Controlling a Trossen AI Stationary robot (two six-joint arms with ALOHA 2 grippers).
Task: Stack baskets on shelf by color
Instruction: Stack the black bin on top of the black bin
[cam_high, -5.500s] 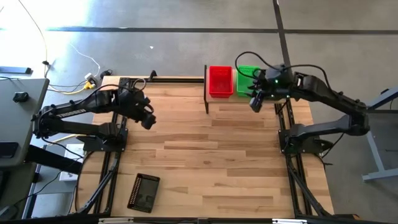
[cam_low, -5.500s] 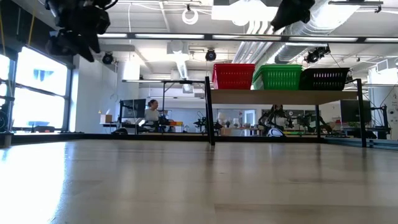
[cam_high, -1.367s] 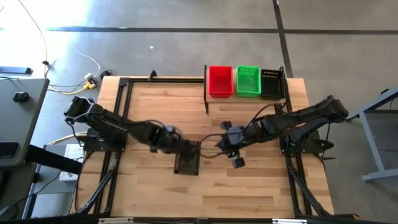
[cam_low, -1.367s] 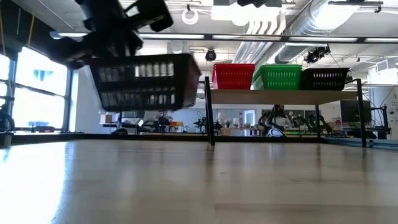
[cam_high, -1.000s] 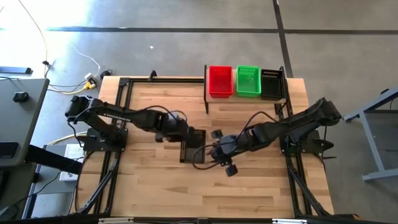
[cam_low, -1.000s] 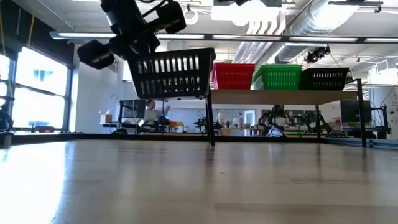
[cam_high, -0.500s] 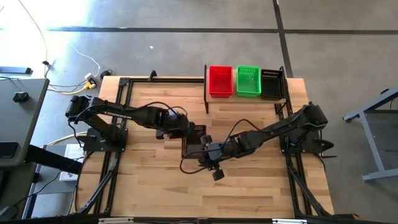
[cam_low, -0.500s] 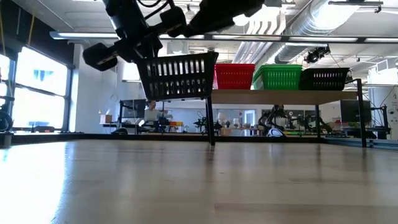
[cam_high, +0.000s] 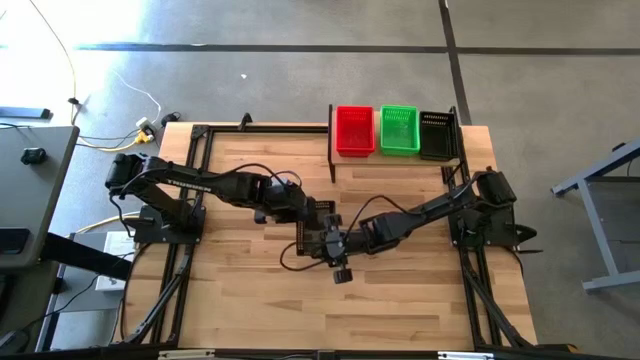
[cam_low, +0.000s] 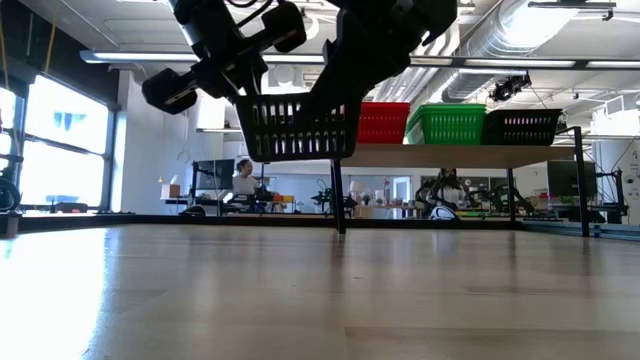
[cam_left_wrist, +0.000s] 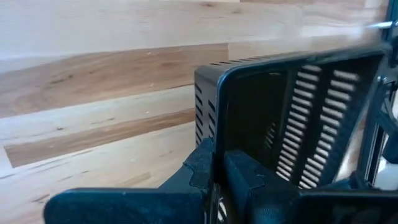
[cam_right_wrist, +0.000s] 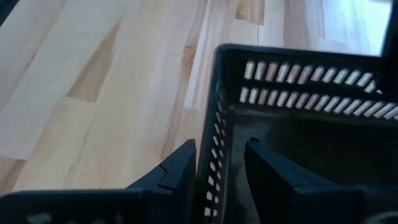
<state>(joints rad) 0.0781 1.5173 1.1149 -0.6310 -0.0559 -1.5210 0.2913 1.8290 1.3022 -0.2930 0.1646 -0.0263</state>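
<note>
Handover above mid-table. A black rectangular plastic basket with slotted mesh sides (cam_high: 314, 226) hangs in the air over the middle of the light slatted wooden table (cam_high: 400, 310), clear of the boards, as the low view shows (cam_low: 298, 127). It sits upright, open top upward, walls flaring slightly toward the rim; in the high view its long axis runs roughly from the table's far edge toward its near edge.

The left hand (cam_high: 300, 211), reaching in from the left, is closed tight on the basket's rim on one long side, near one end; the left wrist view shows its two dark fingers (cam_left_wrist: 208, 171) pinching the thin wall, with a rounded corner and rows of vertical slots beyond.

The right hand (cam_high: 332, 240) has its fingers partly open and straddles the wall at the opposite end: in the right wrist view one finger (cam_right_wrist: 177, 171) lies outside the slotted wall and the other inside, neither visibly pressed against it.

On the small light wooden shelf on thin black metal posts (cam_high: 390, 158), at the table's far edge, stand three more baskets side by side, touching: a red one (cam_high: 354, 130), a bright green one (cam_high: 399, 130) and a black one (cam_high: 437, 134), their long axes parallel, pointing away from the table's centre
</note>
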